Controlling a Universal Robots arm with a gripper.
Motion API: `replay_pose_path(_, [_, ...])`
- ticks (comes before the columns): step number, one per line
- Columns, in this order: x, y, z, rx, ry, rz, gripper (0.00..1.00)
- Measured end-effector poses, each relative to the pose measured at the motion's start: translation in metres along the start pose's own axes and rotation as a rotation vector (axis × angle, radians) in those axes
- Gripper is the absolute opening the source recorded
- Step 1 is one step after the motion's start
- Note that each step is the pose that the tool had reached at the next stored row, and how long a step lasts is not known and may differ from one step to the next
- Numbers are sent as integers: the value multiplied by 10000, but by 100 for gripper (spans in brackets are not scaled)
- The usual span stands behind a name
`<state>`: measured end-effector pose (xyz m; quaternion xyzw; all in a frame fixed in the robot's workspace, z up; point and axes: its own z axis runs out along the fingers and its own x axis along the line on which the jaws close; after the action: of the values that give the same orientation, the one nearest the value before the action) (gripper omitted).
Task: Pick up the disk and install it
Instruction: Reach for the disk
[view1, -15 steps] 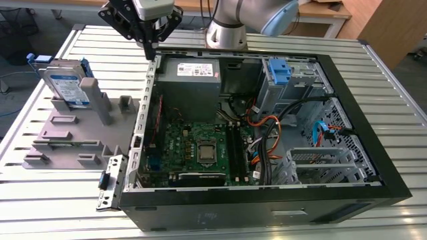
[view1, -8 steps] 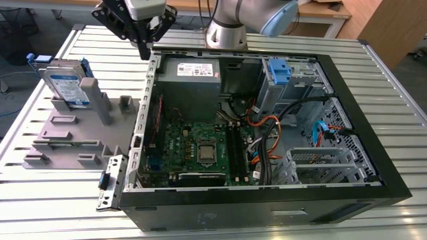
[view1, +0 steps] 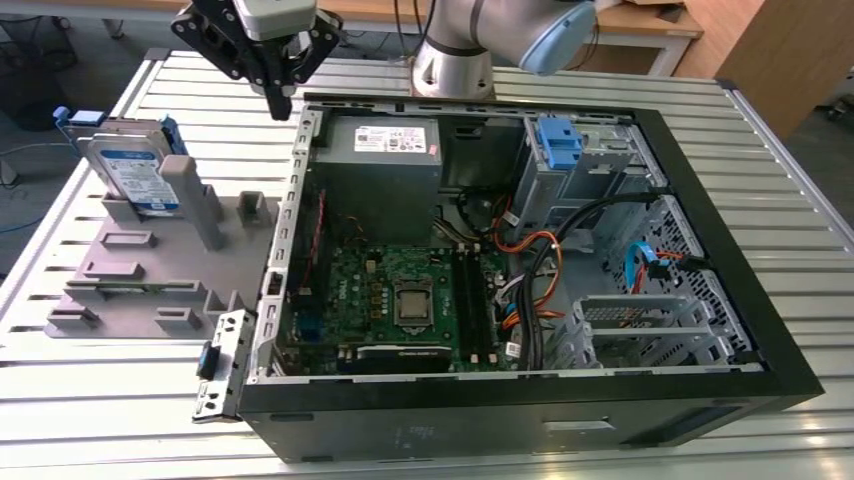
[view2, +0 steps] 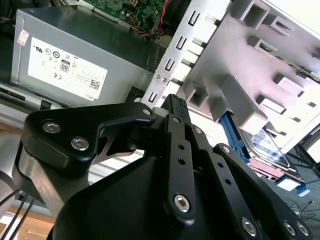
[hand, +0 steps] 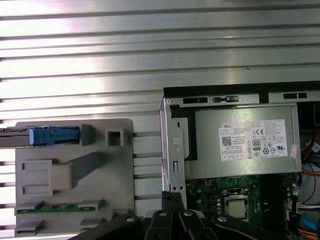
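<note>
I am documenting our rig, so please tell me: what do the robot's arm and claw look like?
The arm is a round silver-grey tube with a light blue joint cap. The claw is black, built of jointed bars with silver bolt heads, mounted on a pale grey wrist body.

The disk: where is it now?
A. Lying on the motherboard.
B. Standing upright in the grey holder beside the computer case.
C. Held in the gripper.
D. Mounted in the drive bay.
B: in the exterior view the disk stands upright in the grey holder, outside the computer case, and the gripper is apart from it.
</note>
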<state>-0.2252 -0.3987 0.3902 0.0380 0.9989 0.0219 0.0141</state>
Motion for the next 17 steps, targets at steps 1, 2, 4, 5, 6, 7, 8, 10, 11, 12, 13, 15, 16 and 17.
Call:
replay_pose_path(1, [11,-1,0,0,0,-1,11])
replay_pose_path(2, [23,-2,0,0,0,-1,11])
replay_pose_path(4, [50,-4,1,1,1,-1,11])
replay_pose_path(5, [67,-5,2,0,0,-2,11])
replay_pose_path(6, [89,-6,2,0,0,-1,11])
replay_pose_path(7, [112,-8,3,1,0,-2,11])
replay_pose_path(8, [135,-9,4,0,0,-2,11])
replay_pose_path(10, [177,-11,6,0,-1,0,11])
replay_pose_path(11, [197,-12,6,0,0,0,11])
replay_pose_path(12, [216,-13,7,0,-1,-1,11])
replay_pose_path(13, [235,-14,8,0,-1,-1,11])
replay_pose_path(15, [267,-16,9,0,-1,-1,11])
replay_pose_path(16, [282,-16,10,1,0,-1,11])
replay_pose_path(17, [296,-17,10,0,0,-2,11])
